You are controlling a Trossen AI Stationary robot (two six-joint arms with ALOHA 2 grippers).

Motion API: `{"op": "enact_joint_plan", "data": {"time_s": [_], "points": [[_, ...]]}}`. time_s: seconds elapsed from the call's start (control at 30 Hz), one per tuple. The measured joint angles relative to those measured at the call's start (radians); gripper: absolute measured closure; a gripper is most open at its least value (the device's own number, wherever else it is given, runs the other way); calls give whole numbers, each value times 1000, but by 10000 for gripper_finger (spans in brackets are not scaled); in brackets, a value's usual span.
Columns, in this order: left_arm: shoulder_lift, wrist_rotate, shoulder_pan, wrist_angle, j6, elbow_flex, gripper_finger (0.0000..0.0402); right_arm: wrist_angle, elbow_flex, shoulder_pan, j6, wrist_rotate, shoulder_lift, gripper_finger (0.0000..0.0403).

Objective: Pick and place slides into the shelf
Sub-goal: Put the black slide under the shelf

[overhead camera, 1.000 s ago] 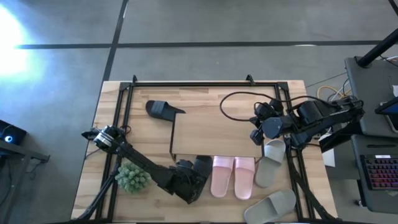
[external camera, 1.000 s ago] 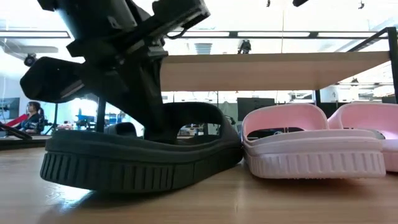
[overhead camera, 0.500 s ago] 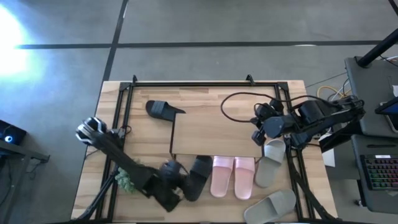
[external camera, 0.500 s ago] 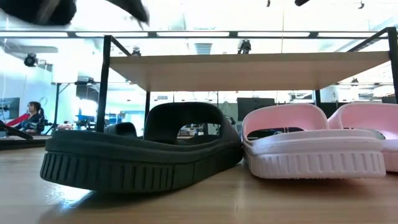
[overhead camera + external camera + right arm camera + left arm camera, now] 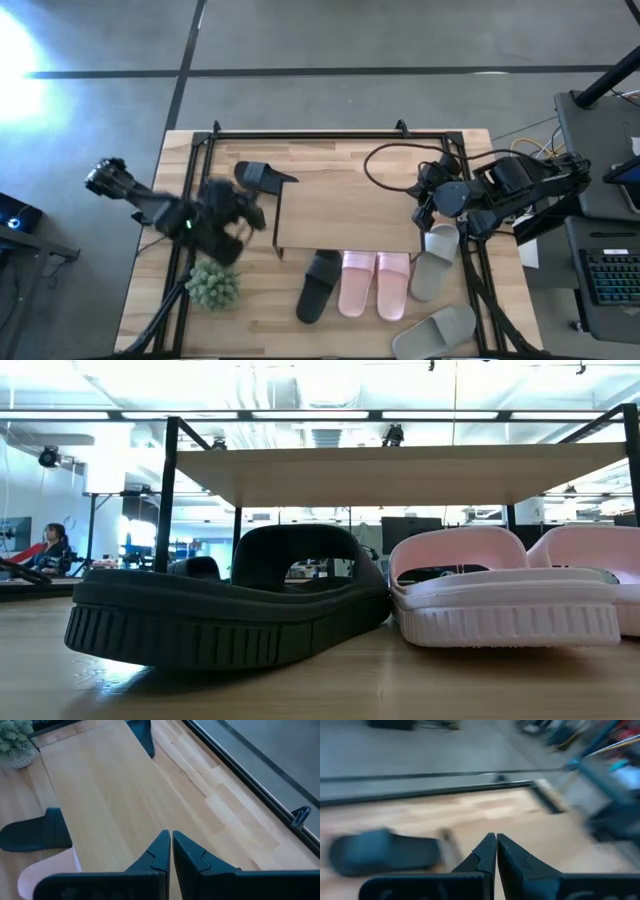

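Left gripper (image 5: pixel 250 212) fingers together, empty, beside shelf (image 5: pixel 350 205), right gripper (image 5: pixel 420 213) fingers together, black slide (image 5: pixel 318 286) beside pink slides (image 5: pixel 375 285) on surface (image 5: pixel 260 320)

Six slides show from above: two black slides, one (image 5: pixel 318 285) lying well off from the left claw (image 5: pixel 238 212) and one (image 5: pixel 262 176) just beside it; two pink slides (image 5: pixel 375 283); two grey-beige slides (image 5: pixel 436 255). One shelf (image 5: pixel 350 210). One green plant (image 5: pixel 212 284). Two claws, left and right (image 5: pixel 422 215).
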Motion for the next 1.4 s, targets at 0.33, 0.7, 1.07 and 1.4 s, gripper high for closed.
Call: {"op": "enact_joint_plan", "data": {"time_s": [0.33, 0.7, 1.07, 1.4], "points": [[-86, 136, 395, -191, 480, -2, 402, 19, 0, -100, 130, 0, 2, 390], [72, 283, 800, -189, 858, -28, 402, 119, 0, -313, 222, 3, 8, 390], [272, 386, 984, -166, 940, 9, 347, 228, 8, -391, 56, -10, 7, 390], [451, 480, 1022, -140, 953, 74, 275, 223, 8, -391, 4, -9, 6, 390]]}}
